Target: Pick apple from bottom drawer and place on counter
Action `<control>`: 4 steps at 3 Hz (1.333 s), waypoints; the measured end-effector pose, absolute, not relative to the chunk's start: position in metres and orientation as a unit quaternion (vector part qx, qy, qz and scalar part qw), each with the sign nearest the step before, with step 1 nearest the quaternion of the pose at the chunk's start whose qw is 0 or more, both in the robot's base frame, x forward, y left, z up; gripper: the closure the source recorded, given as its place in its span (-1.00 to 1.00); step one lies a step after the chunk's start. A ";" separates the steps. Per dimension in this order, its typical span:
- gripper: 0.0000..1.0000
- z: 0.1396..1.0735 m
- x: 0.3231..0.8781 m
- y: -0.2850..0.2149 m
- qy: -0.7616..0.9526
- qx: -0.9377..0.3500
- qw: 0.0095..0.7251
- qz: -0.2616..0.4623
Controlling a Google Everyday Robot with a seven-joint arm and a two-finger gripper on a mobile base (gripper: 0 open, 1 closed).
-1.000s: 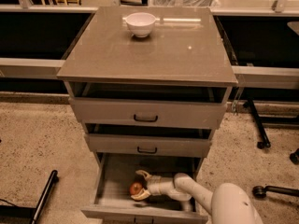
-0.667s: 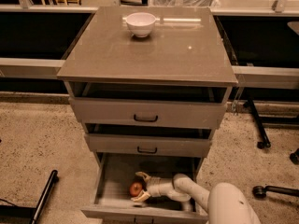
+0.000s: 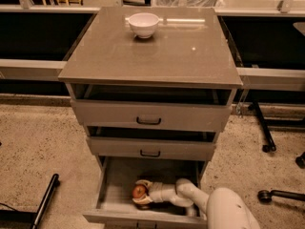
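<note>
The apple [image 3: 139, 191], small and red-orange, lies on the grey floor of the open bottom drawer [image 3: 114, 194], left of its middle. My gripper [image 3: 140, 192] reaches into the drawer from the right, and my white arm comes in from the lower right corner. Its two fingers [image 3: 143, 182] sit on the far and near sides of the apple and close against it. The apple rests low in the drawer. The counter [image 3: 152, 51] is the glossy grey-brown top of the cabinet, well above.
A white bowl [image 3: 143, 24] stands at the back of the counter. The two upper drawers [image 3: 149, 116] are pulled slightly out above the bottom one. A dark bar [image 3: 45, 199] lies on the floor to the left, and chair wheels [image 3: 267, 147] are to the right.
The fingers have drawn slightly closer around the apple. The apple and arm have stayed in about the same place in the drawer.
</note>
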State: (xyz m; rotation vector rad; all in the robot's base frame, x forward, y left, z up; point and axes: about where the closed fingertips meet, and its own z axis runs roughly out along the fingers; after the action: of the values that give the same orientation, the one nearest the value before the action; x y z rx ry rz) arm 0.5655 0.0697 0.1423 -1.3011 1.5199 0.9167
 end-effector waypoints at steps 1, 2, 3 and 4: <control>0.38 0.145 0.566 0.070 0.600 -0.471 0.501 0.409; 0.85 0.178 0.570 0.043 0.579 -0.435 0.544 0.424; 1.00 0.226 0.570 -0.012 0.583 -0.439 0.554 0.400; 1.00 0.320 0.571 -0.052 0.583 -0.470 0.556 0.362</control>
State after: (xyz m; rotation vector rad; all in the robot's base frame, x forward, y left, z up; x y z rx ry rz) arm 0.5714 -0.0516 0.3202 -1.1089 1.3763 0.8545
